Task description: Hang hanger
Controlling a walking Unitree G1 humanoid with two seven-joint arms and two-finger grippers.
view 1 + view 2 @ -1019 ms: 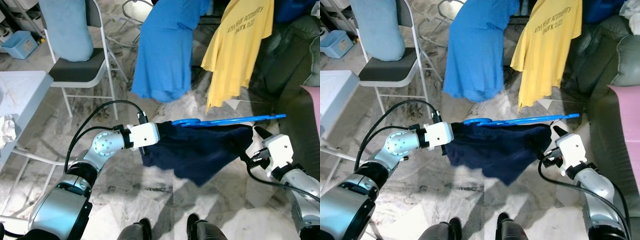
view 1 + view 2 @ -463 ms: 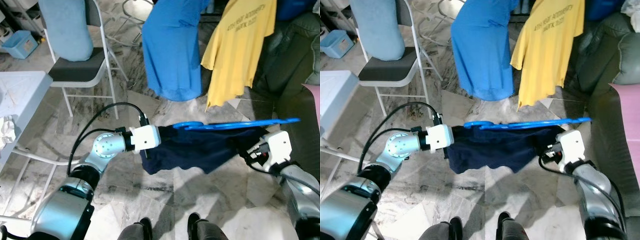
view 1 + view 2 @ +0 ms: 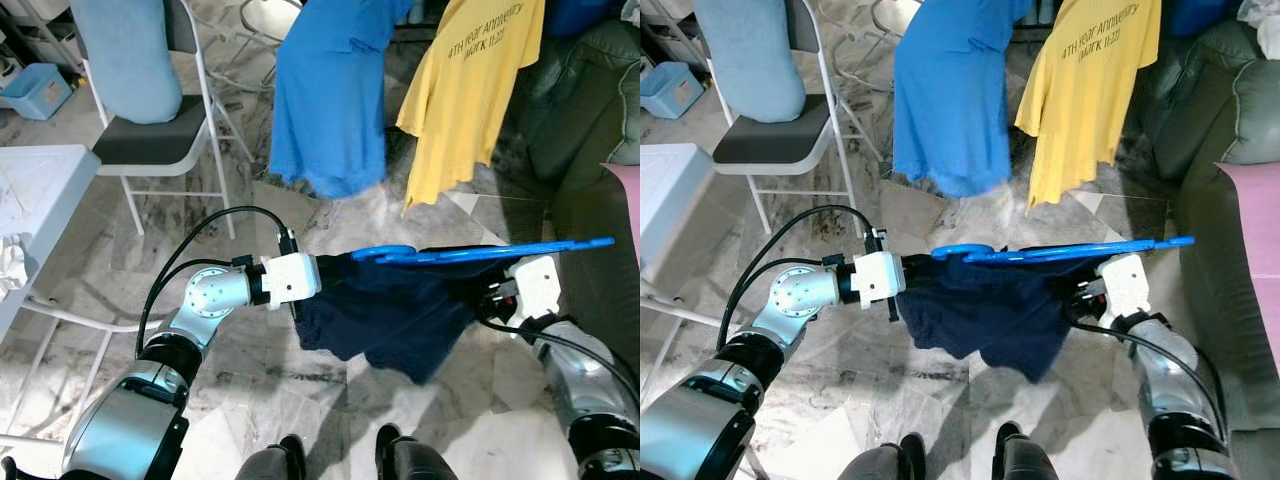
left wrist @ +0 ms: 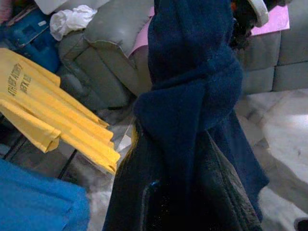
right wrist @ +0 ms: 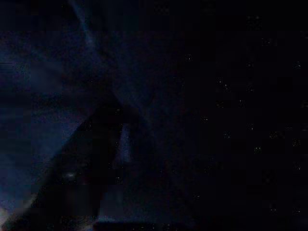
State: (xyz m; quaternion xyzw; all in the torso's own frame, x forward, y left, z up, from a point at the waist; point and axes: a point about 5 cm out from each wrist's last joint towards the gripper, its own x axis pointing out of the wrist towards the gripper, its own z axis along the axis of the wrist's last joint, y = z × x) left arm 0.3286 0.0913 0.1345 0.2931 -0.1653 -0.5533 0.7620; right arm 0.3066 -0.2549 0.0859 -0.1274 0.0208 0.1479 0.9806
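A blue plastic hanger (image 3: 480,251) lies level across the top of a dark navy garment (image 3: 400,305) that I hold stretched between both arms above the floor. My left gripper (image 3: 318,282) is shut on the garment's left end, near the hanger's hook (image 3: 385,253). My right gripper (image 3: 490,296) is buried in the cloth at the garment's right end and is still open. In the left wrist view the navy cloth (image 4: 192,96) bunches between the fingers (image 4: 226,207). The right wrist view is dark, with only navy cloth (image 5: 72,96) close up.
A bright blue garment (image 3: 335,100) and a yellow T-shirt (image 3: 470,80) hang ahead. A white folding chair (image 3: 150,130) with a light blue cushion stands at the left, beside a white table (image 3: 40,190). A grey sofa (image 3: 590,130) lines the right. Marble floor below.
The garment's lower edge has dropped and sags lower in the middle. My right gripper has shifted slightly left and down, and the hanger sits a little more level. The hanging blue garment swings.
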